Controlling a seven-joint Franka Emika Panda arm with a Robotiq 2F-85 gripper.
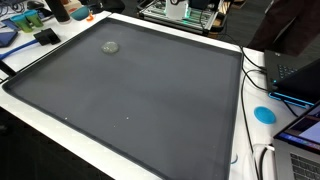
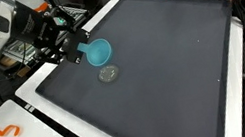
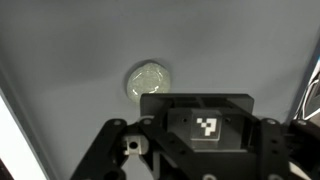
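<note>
In an exterior view my gripper (image 2: 81, 51) reaches in from the left and is shut on the handle of a small blue cup (image 2: 98, 52), held tilted well above the dark mat (image 2: 174, 70). A small clear round thing (image 2: 109, 74) lies flat on the mat right below the cup. This thing (image 1: 110, 47) also shows near the mat's far left corner, where the gripper and the cup are near the top edge of the frame. In the wrist view the clear thing (image 3: 147, 80) lies beyond the black gripper housing and its checkered tag (image 3: 207, 125). Fingertips and cup are hidden there.
A white table border (image 2: 38, 109) surrounds the mat. A blue disc (image 1: 264, 113), laptops (image 1: 300, 75) and cables (image 1: 252, 70) sit along one side. An orange piece (image 2: 7, 130) lies on the white corner. Clutter (image 1: 40, 25) fills another corner.
</note>
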